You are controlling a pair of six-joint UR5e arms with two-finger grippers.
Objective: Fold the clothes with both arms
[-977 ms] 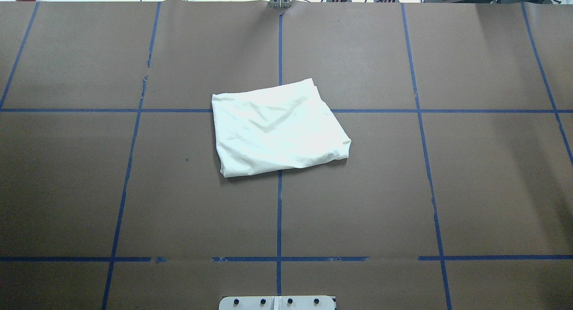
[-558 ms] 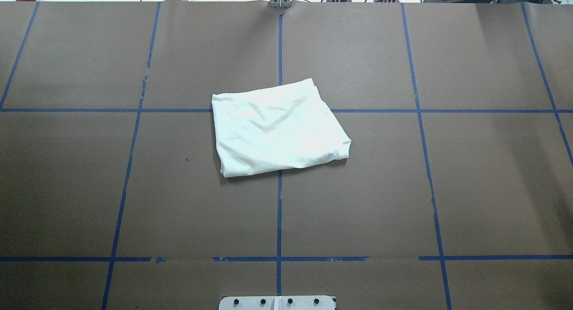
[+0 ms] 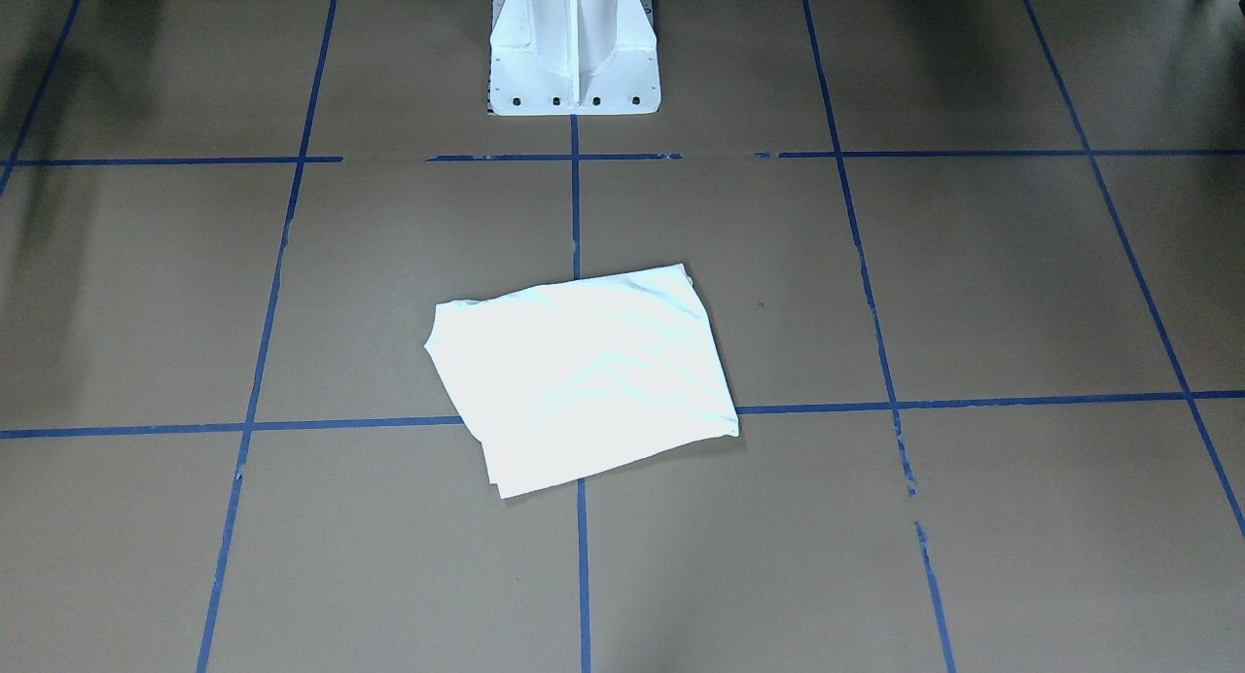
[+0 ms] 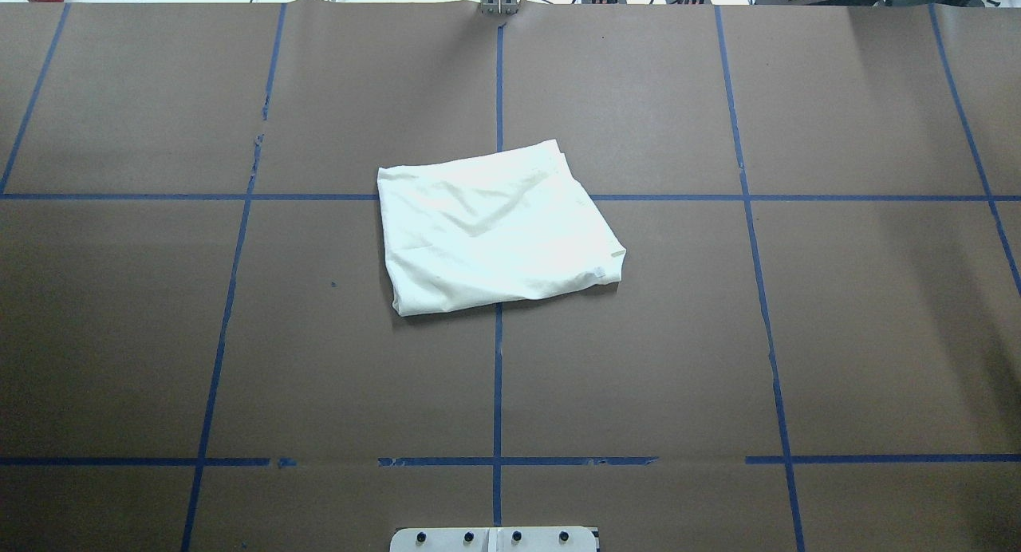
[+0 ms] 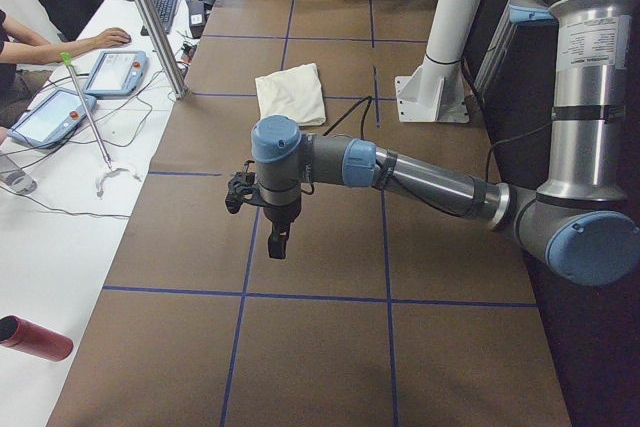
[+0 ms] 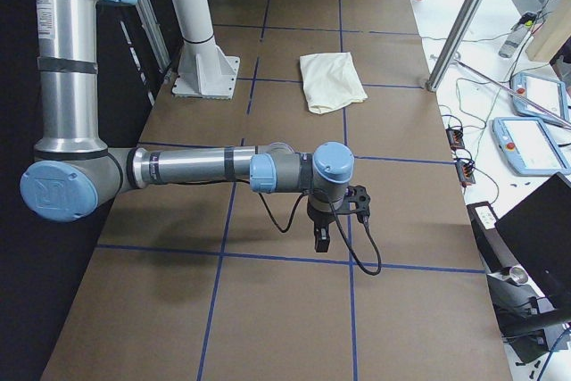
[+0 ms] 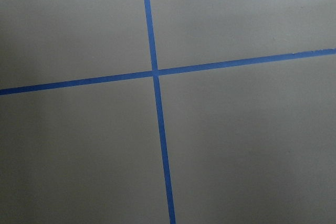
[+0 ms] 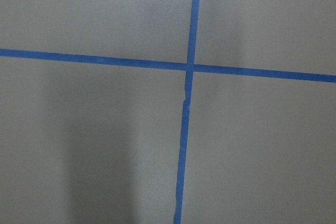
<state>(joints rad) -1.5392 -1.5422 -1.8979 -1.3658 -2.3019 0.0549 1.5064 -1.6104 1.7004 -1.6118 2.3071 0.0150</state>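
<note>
The clothes [image 4: 494, 229] are one pale shirt folded into a compact rectangle, plain side up, lying flat at the table's middle [image 3: 584, 376]; no print shows. The shirt [image 5: 292, 94] lies far beyond my left gripper [image 5: 277, 242], which hangs fingers-down over bare brown table near the left end. My right gripper [image 6: 321, 240] hangs the same way near the right end, well short of the shirt [image 6: 331, 80]. Both grippers show only in the side views, so I cannot tell if they are open or shut. Both wrist views hold only crossing blue tape lines.
The brown table [image 4: 239, 337] carries a blue tape grid. The white pedestal base [image 3: 572, 51] stands at the robot's edge. Beyond the far edge are a person's hand [image 5: 105, 39], tablets [image 5: 115, 70], cables and a red bottle [image 5: 35, 337].
</note>
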